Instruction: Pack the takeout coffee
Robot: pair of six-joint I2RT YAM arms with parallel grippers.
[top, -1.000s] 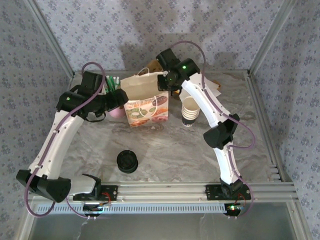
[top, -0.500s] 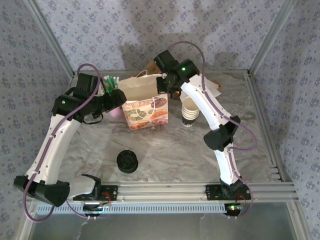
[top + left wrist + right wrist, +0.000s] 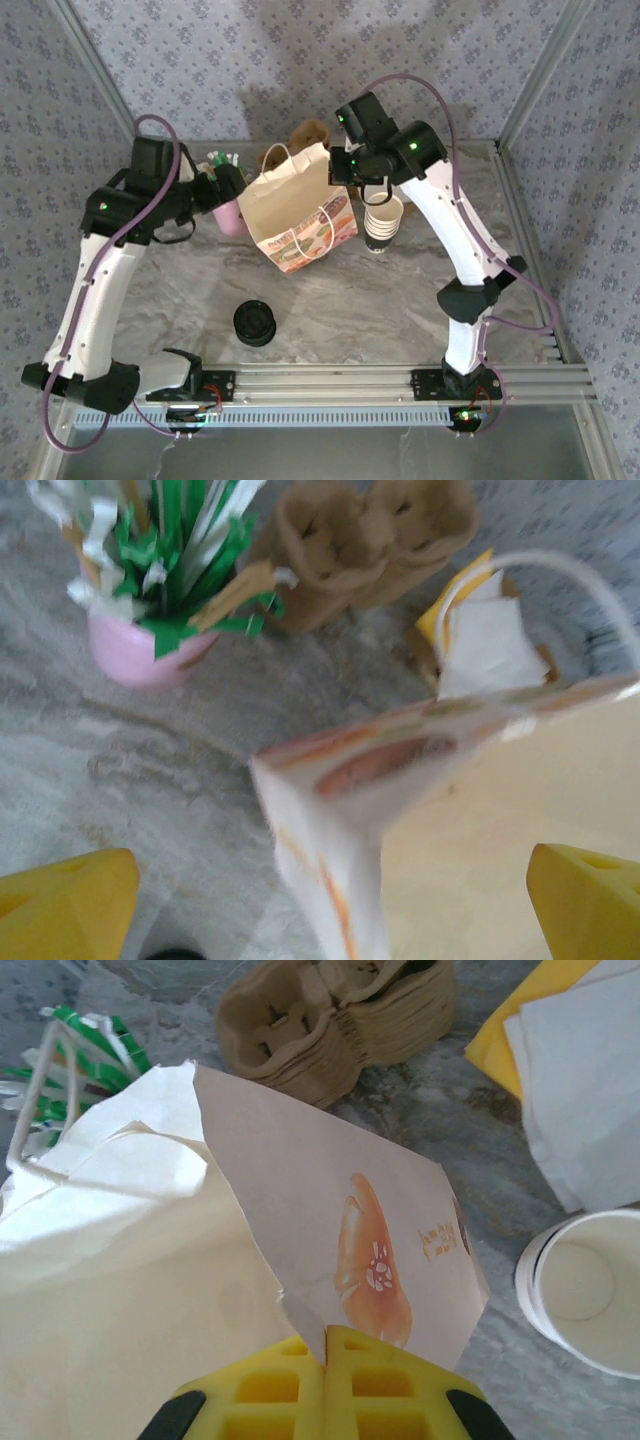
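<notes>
Pinching creased paper bag [image 3: 300, 1190] rim: right jaws clamped | left jaws: spread wide, empty

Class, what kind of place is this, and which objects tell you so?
Probably a robot test bench staged as a café takeout counter: a printed paper bag, a stack of paper cups and cardboard cup carriers.

- You're looking at a cream paper bag [image 3: 290, 205] with white cord handles and food pictures printed on one side.
- It sits tilted, just left of the stack of cups [image 3: 383, 222].
- Your right pincer [image 3: 327, 1352] is clamped onto its top edge.
</notes>
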